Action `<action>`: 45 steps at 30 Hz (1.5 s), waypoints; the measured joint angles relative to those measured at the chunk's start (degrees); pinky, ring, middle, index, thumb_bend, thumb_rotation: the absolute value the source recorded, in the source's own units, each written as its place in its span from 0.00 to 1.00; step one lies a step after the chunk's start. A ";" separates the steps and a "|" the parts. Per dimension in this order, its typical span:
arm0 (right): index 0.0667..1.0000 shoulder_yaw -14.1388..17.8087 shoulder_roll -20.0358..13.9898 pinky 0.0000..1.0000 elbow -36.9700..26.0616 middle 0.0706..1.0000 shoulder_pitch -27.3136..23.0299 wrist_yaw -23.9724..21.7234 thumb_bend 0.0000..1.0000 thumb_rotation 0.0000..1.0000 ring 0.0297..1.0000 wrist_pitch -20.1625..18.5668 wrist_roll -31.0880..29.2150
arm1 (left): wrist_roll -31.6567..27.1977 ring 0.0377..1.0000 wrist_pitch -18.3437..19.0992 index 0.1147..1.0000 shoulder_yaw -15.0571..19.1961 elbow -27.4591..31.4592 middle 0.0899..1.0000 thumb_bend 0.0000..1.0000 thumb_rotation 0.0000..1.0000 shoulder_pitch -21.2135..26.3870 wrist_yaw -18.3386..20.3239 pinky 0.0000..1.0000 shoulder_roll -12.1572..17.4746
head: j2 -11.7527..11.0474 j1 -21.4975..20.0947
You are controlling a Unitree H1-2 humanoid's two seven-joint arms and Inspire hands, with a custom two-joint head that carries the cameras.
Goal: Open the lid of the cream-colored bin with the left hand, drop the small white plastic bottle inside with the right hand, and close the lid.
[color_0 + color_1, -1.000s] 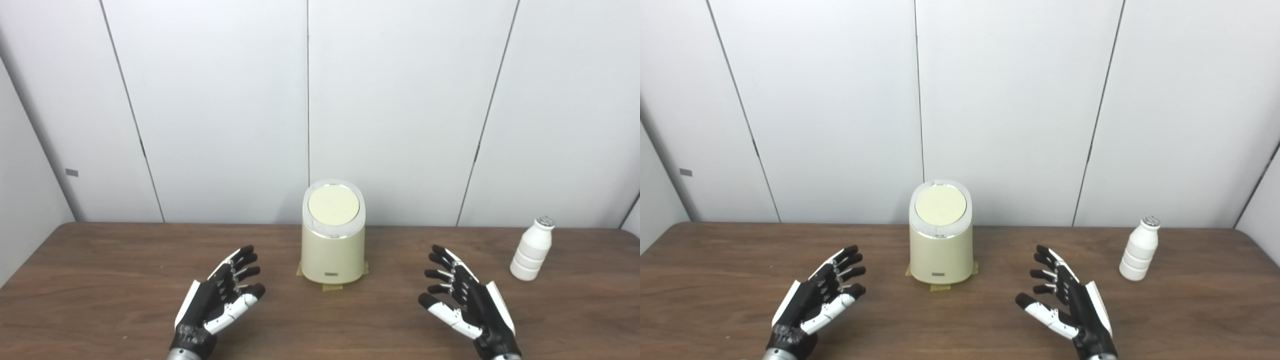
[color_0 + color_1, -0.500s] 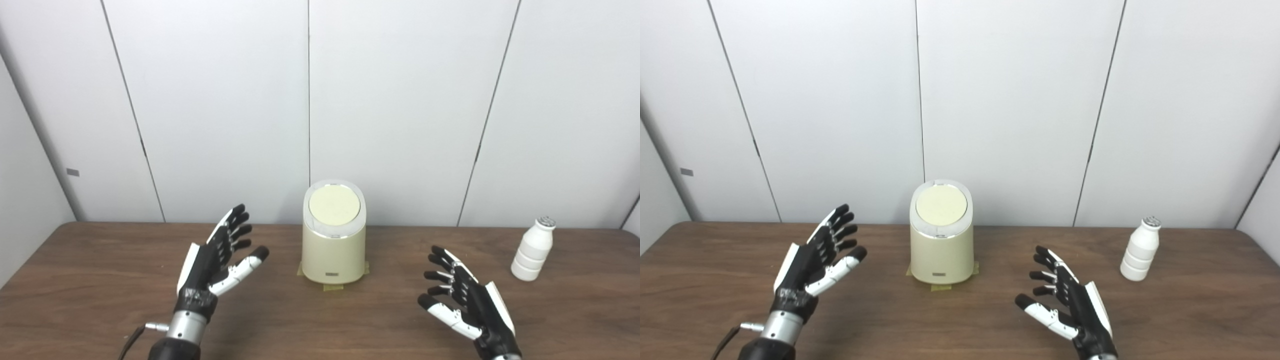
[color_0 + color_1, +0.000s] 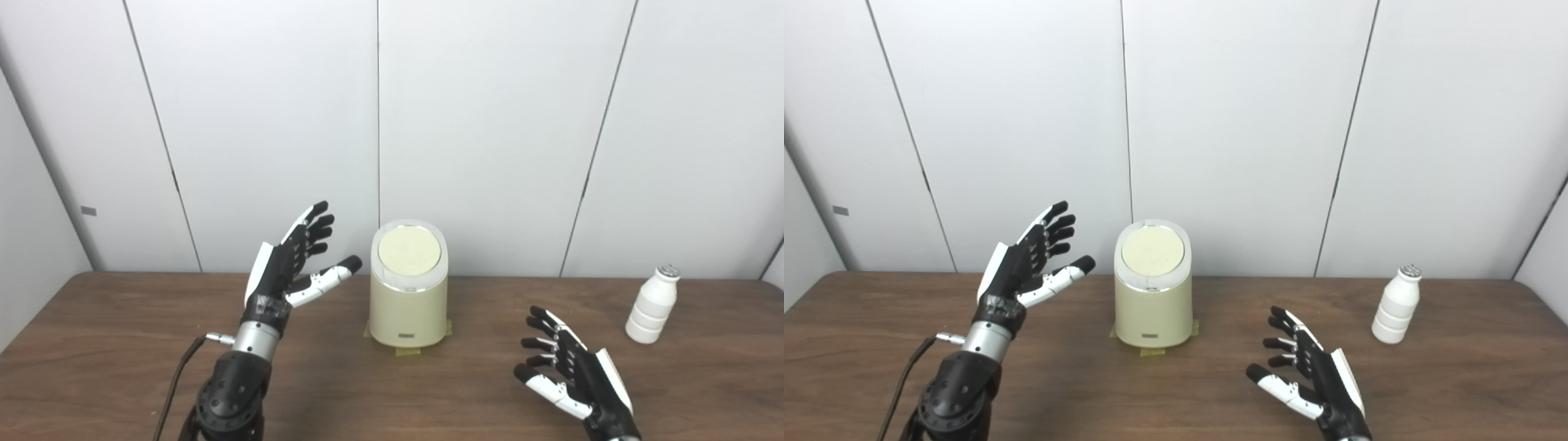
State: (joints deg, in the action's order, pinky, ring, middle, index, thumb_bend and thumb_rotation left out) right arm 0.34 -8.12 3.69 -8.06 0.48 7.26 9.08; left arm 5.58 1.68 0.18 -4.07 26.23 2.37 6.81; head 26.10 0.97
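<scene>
Nothing of the task is judged done: the lid (image 3: 409, 251) of the cream-colored bin (image 3: 408, 306) is seen shut, and the small white plastic bottle (image 3: 652, 304) is untouched, upright at 3 o'clock from the bin, well apart, long axis vertical, cap upward. The left hand (image 3: 293, 262) is held released, fingers spread, raised at 9 o'clock just beside the lid, not touching. The right hand (image 3: 569, 373) is kept released low over the surface (image 3: 122, 343). Opening, dropping and closing are left.
</scene>
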 measured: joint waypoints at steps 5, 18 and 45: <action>0.86 -0.08 0.03 0.63 -0.03 0.85 0.06 0.01 0.72 0.59 0.75 0.04 -0.01 | 3.28 0.95 0.77 0.96 -1.90 -4.26 0.92 0.81 0.32 4.23 -0.48 0.93 -0.39 | -0.18 -0.18; 0.86 -0.39 1.02 0.63 -1.77 0.86 0.58 0.13 0.72 0.59 0.76 0.00 0.48 | 16.57 1.00 0.62 1.00 -7.56 -15.46 1.00 0.89 0.33 12.38 -5.14 0.99 1.89 | -0.44 -1.06; 0.85 -0.56 3.15 0.61 -2.91 0.85 0.57 0.42 0.70 0.57 0.75 -0.02 1.36 | 25.03 1.00 -0.62 1.00 -13.75 -23.75 1.00 0.95 0.21 18.40 -10.65 1.00 1.02 | -0.18 -2.29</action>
State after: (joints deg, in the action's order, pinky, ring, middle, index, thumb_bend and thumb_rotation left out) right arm -0.22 -4.97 0.78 -7.48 0.90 7.24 10.45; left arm 30.61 1.07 -13.57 -27.82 44.63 -8.28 7.83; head 25.93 -1.32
